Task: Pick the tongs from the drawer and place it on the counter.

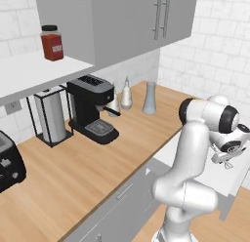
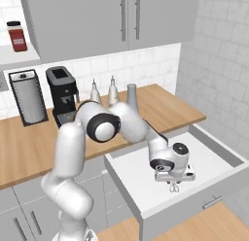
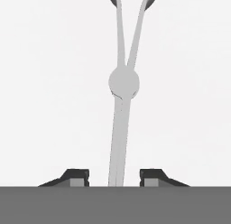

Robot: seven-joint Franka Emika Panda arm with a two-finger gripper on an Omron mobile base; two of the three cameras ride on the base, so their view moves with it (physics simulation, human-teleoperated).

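Observation:
The drawer (image 2: 138,184) is pulled out, white inside with a light grey front panel (image 2: 199,206); its white floor also shows past the arm (image 1: 237,180). The silver-grey tongs (image 3: 119,137) lie flat on that floor, shaft running between my finger tips, pivot disc and two arms further along. My gripper (image 3: 115,177) is open, straddling the shaft with a gap on each side. From the base cameras my gripper (image 2: 175,180) (image 1: 227,159) hangs low in the drawer, and the tongs' small loops (image 2: 173,188) (image 1: 228,164) peek out beneath it. The wood-grain counter (image 1: 97,163) (image 2: 29,147) runs behind.
On the counter stand a black coffee machine (image 1: 93,107), a paper towel holder (image 1: 51,116), two pale bottles (image 2: 113,92), a grey vase (image 1: 149,98) and a toaster (image 1: 7,160). A red jar (image 1: 52,42) sits on the white shelf. Grey wall cabinets (image 2: 121,21) hang above.

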